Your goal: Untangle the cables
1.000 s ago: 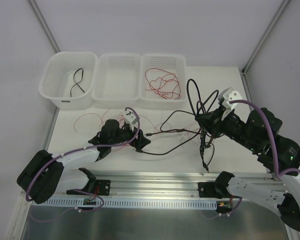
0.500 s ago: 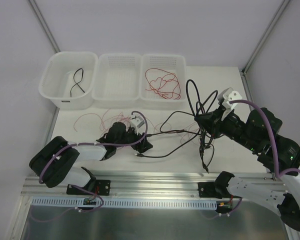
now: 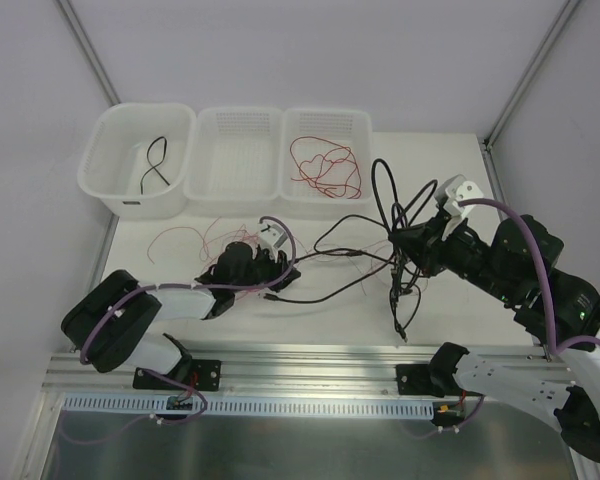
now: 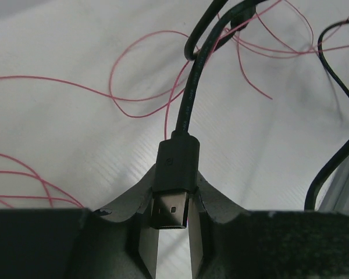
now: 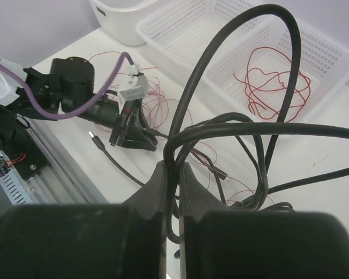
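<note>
The left arm (image 3: pixel 170 298) and right arm (image 3: pixel 510 265) have black joints and white links. Purple cables (image 3: pixel 551 310) run along both. The fingers (image 4: pixel 125 203) are black.

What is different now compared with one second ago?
The left gripper shifted slightly rightward, and its jaws closed on a black cable plug. The right gripper still holds the black cables lifted. The three bins stayed unchanged.

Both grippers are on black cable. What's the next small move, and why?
Probably draw the left gripper slowly away from the right: it pinches a plug whose cable runs into the tangle that the right gripper clamps, crossing red wires.
</note>
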Controlling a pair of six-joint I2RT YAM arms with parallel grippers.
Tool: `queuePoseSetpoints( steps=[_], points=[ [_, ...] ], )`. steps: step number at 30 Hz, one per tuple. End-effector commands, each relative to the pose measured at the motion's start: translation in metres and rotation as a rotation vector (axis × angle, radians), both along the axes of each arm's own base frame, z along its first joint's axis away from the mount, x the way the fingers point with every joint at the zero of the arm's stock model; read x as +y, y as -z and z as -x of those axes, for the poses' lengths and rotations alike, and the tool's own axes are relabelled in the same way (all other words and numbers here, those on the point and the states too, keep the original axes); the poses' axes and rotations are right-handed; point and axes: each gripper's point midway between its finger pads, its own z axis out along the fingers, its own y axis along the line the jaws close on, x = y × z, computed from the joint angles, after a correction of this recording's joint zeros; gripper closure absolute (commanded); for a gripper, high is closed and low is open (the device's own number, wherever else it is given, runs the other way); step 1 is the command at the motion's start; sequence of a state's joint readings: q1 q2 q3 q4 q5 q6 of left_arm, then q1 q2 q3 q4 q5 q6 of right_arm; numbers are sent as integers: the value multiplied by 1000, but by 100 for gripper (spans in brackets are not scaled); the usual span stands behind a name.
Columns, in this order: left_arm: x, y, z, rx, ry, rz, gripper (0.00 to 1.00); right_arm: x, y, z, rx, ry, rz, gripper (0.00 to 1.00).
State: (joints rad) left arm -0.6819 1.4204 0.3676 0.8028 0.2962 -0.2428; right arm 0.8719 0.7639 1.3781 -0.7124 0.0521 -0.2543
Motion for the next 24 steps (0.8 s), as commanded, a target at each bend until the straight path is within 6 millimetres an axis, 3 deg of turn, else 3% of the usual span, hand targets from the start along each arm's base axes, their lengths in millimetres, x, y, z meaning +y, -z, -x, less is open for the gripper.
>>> queuePoseSetpoints(
  steps=[1,3,4,6,7,9,13,15,16,20,24],
  points=[
    [17,-35,-23,-117,-156,9,100,-15,-34,-7,-103,73,-73,99],
    [47,-27,-31,-103,-295,-79,100,-30,-29,-13,-107,153,-43,99],
    [59,-44,-36,-139,-355,-70,100,-35,-25,-16,-105,188,-29,99],
    [83,-59,-43,-154,-464,-96,100,-54,-19,-26,-108,300,3,99],
    [105,-67,-43,-155,-544,-130,100,-61,-12,-28,-102,336,24,99],
    [130,-100,-49,-196,-645,-117,100,-80,-3,-36,-100,452,66,95],
    [168,-134,-47,-217,-774,-158,100,-105,18,-45,-88,603,146,92],
    [174,-150,-42,-227,-783,-170,100,-110,33,-48,-73,640,191,91],
    [176,-169,-39,-253,-794,-135,100,-111,39,-49,-62,656,204,90],
    [176,-197,-27,-263,-765,-86,100,-108,75,-55,7,684,269,87],
    [171,-213,-13,-260,-708,-54,100,-107,131,-62,126,726,343,87]
  ],
)
